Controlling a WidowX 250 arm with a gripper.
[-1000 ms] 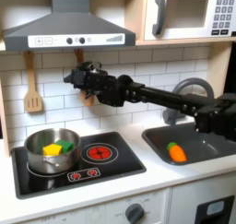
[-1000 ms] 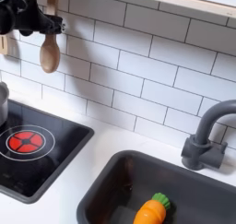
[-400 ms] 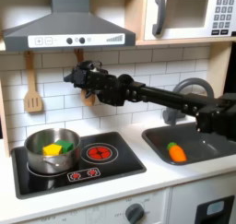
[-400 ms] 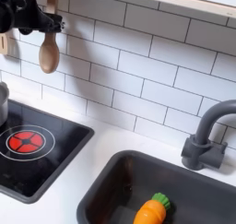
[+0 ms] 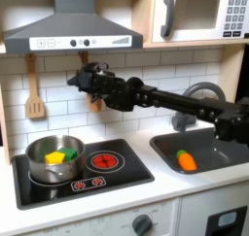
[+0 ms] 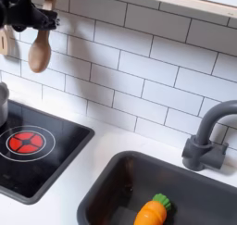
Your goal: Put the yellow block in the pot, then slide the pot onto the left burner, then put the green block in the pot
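As the first exterior view reads from its left to its right, I log the following:

Pot: the pot stands upright on the left burner at the first exterior view's left, mouth up; being round, it has no long axis to note. A sliver of its wall shows at the second exterior view's left edge.

Yellow block: the yellow block lies inside the pot, toward the first exterior view's left. I cannot tell which way its long axis runs.

Green block: the green block lies inside the pot, touching the yellow one on the first exterior view's right. Orientation too small to read.

My gripper: my gripper hangs high above the pot, near the tiled wall, with the arm reaching in from the first exterior view's right. It holds nothing. Whether the jaws are apart or together I cannot tell.

Right burner: red rings bare, just beside the pot.

Sink: an orange carrot toy lies in the sink.
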